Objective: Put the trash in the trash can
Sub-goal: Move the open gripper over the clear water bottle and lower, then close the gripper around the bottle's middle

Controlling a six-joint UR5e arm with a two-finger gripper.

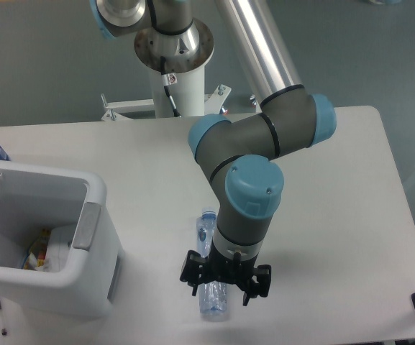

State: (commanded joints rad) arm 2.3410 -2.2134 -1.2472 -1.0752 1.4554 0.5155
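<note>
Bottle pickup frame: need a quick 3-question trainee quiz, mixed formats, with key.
1. True or false: the bottle lies on the table, outside the trash can.
2. The gripper is: A) over the trash can, B) well above the bottle, C) off the table.
3. Fill in: the trash can sits to the camera's ____ of the bottle.

Key: 1 true; 2 B; 3 left.
</note>
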